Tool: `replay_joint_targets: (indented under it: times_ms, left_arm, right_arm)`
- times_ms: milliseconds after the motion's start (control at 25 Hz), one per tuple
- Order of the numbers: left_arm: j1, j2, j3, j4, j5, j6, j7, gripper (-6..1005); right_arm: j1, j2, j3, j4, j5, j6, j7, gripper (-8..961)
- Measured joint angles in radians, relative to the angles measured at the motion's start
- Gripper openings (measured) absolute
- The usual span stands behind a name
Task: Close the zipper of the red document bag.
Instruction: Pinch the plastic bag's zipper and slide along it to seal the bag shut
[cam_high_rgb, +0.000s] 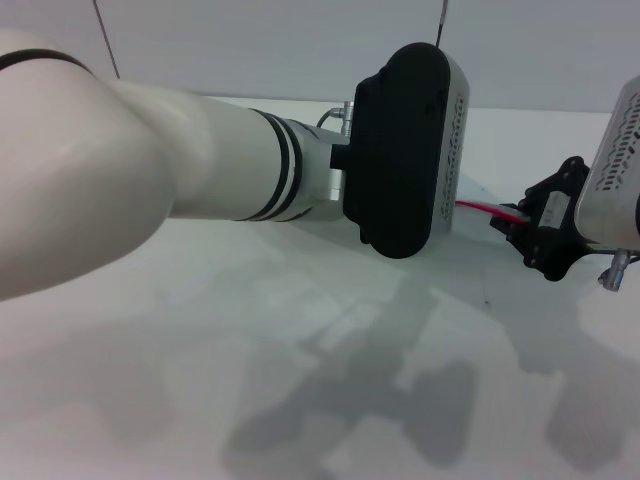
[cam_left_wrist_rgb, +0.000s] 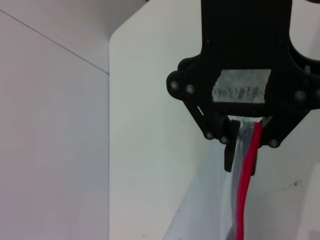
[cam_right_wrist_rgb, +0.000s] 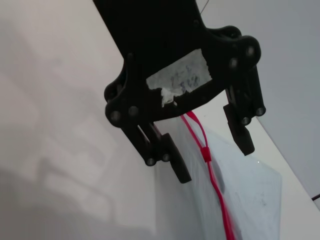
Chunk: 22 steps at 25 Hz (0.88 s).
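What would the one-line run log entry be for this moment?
right gripper: shut on zipper | left gripper: open, straddling zipper slider | red document bag: lifted off table | zip: not yet closed

- A plain white table (cam_high_rgb: 300, 330) is seen filling most of the head view, matte and bare.
- Soft grey shadows (cam_high_rgb: 400, 400) are thrown across its near part, so light's coming from above.
- Behind it a pale grey wall (cam_high_rgb: 250, 45) is seen, split by a thin dark seam (cam_high_rgb: 105, 38).
- The table's rounded corner (cam_left_wrist_rgb: 117, 35) is shown in the left wrist view.
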<state>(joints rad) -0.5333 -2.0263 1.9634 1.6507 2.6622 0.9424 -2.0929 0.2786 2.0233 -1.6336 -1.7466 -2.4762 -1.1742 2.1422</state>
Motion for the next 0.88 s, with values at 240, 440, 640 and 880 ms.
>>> replay_joint_targets:
  times_ms: [240,440,640,880]
  left_arm:
    - [0.001,0.0,0.0,0.0,0.002,-0.001,-0.001,553]
    - [0.005,0.0,-0.004,-0.002,0.002,-0.001,-0.001,504]
    - [0.006,0.0,-0.01,-0.007,0.002,-0.005,-0.001,450]
    - [0.007,0.0,-0.012,-0.016,0.002,-0.02,0.004,438]
  right_arm:
    - [-0.001,0.001,0.0,0.0,0.0,-0.001,-0.001,62]
    - [-0.001,0.002,0.0,-0.001,0.0,-0.001,-0.001,63]
    - [-0.002,0.003,0.0,-0.003,0.0,-0.001,-0.001,64]
    - [-0.004,0.003,-0.001,-0.008,0.0,-0.001,-0.001,65]
